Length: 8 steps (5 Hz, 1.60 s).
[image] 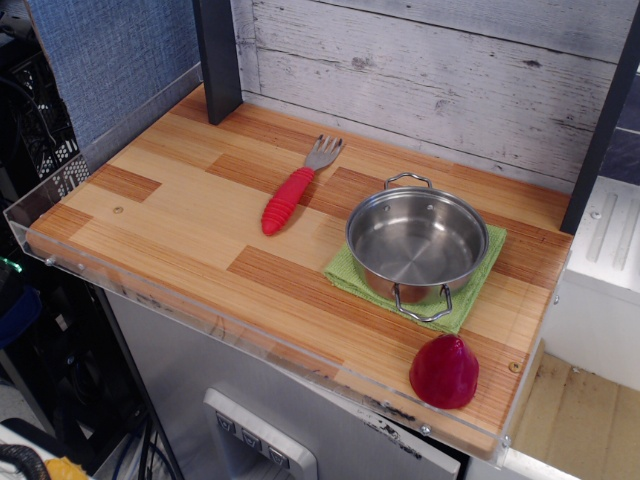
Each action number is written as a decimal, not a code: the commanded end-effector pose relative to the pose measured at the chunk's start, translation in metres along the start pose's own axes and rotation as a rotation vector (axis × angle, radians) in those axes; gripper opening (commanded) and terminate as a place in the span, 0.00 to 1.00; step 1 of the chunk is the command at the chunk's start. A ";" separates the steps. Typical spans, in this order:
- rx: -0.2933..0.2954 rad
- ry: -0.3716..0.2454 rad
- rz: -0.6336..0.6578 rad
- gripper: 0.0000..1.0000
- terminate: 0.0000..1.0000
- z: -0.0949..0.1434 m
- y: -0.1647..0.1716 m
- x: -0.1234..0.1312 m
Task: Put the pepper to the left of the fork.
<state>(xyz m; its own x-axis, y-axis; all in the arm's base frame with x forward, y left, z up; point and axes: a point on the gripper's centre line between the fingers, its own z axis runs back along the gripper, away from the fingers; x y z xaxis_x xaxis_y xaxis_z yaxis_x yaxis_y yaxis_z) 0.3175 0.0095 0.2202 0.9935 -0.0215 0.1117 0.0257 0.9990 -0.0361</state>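
The pepper (444, 372) is glossy dark red, a rounded cone with its blunt tip pointing up and away. It sits at the front right corner of the wooden tabletop (180, 215), close to the edge. The fork (297, 186) lies near the middle back of the table, silver tines pointing to the back wall, its ribbed red handle angled toward the front left. The pepper is well to the right of the fork. No gripper or arm is in view.
A steel pot (417, 244) with two handles stands on a green cloth (476, 292) between fork and pepper. A clear plastic lip (200, 318) runs along the table's front and left edges. A dark post (217, 60) stands at the back left; a plank wall (430, 70) is behind.
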 end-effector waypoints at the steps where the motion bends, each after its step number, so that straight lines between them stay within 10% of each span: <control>1: 0.000 0.000 0.000 1.00 0.00 0.000 0.000 0.000; 8: 0.006 0.181 -0.345 1.00 0.00 -0.138 -0.081 -0.114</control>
<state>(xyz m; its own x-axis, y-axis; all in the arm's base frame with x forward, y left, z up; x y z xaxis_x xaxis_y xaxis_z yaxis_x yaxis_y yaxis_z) 0.2173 -0.0779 0.0633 0.9315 -0.3518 -0.0918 0.3500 0.9361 -0.0356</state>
